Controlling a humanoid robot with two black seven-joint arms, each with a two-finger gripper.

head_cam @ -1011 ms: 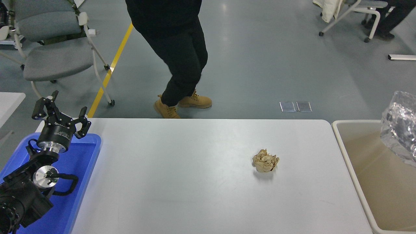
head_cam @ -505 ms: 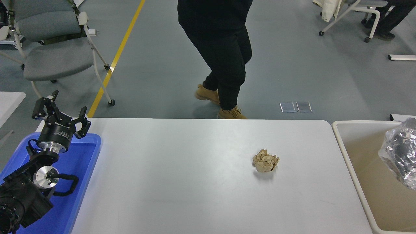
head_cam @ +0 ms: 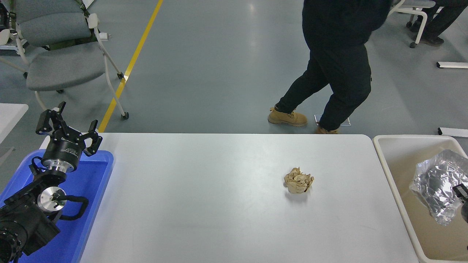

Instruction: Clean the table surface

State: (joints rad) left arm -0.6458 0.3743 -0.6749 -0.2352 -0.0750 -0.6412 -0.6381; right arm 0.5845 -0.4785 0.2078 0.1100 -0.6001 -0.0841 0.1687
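A: What changed?
B: Crumpled silver foil wad (head_cam: 437,190) is lower over the beige rectangular bin (head_cam: 387,160); right gripper (head_cam: 461,195) barely visible, grip unclear. The person (head_cam: 336,62) walked right.
A: The rest?
B: Left gripper (head_cam: 67,126) parked, fingers spread, empty, over the blue plastic tray (head_cam: 98,171). Crumpled brown paper ball (head_cam: 298,180) unmoved on the white table surface (head_cam: 204,204).

The left arm is parked at the lower left, its gripper (head_cam: 68,126) raised with fingers spread. Only a sliver of the right gripper (head_cam: 461,193) is seen at the right edge.

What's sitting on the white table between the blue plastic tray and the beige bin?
In the head view, only a crumpled brown paper ball lies on the white table between the blue plastic tray and the beige bin.
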